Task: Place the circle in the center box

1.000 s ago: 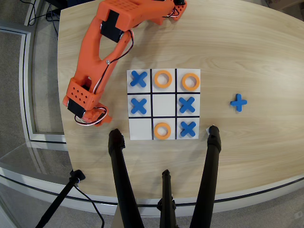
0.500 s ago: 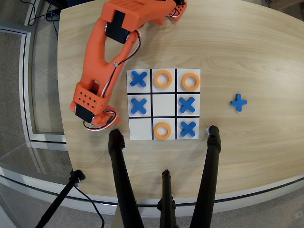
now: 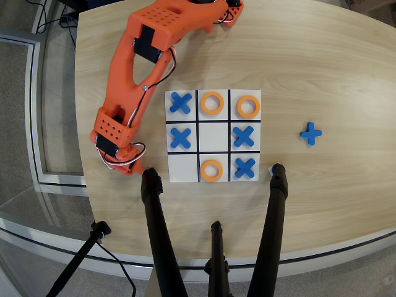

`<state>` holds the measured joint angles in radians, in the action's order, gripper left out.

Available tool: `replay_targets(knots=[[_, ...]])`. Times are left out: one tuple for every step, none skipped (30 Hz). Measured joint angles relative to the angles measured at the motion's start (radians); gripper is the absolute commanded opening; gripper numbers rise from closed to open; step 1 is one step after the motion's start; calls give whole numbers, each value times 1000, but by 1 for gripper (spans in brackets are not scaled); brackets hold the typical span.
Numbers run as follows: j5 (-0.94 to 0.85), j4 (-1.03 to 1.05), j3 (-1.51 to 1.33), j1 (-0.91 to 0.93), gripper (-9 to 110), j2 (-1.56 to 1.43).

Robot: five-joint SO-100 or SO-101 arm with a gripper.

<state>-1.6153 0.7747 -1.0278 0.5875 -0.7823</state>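
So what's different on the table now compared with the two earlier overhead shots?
Only the arm moved. Its wrist end swung right and down the picture, then edged back left, ending low beside the board. The gripper's fingers are hidden beneath it, so no grasp or release can be seen. The three orange rings, four crosses on the board and the loose blue cross stayed put; the center box is still empty.

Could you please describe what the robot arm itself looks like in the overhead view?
The arm is bright orange plastic, built of blocky links, some with grids of small round holes. Black motor blocks sit in its joints, and thin white and dark cables loop along it and near the gripper.
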Motion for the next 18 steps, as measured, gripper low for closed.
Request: replay_targets(knots=[[-11,9,0,6,25,0],[-20,28,0,12,25,0],[-28,48,2,15,25,0],[-37,72,5,17,25,-2],[-44,98,12,20,25,-2],[-51,124,18,21,25,-3],[-55,152,23,21,25,-3],[-58,173,23,23,25,-5],[-58,192,25,25,25,-6],[-58,215,25,26,25,-8],[-58,239,25,28,25,-12],[-58,261,25,28,24,-17],[-58,284,25,26,24,-20],[-57,302,25,21,24,-23],[-52,321,25,17,24,-25],[-40,331,25,11,24,-25],[-26,334,25,3,24,-26],[-14,336,25,-5,24,-26]])
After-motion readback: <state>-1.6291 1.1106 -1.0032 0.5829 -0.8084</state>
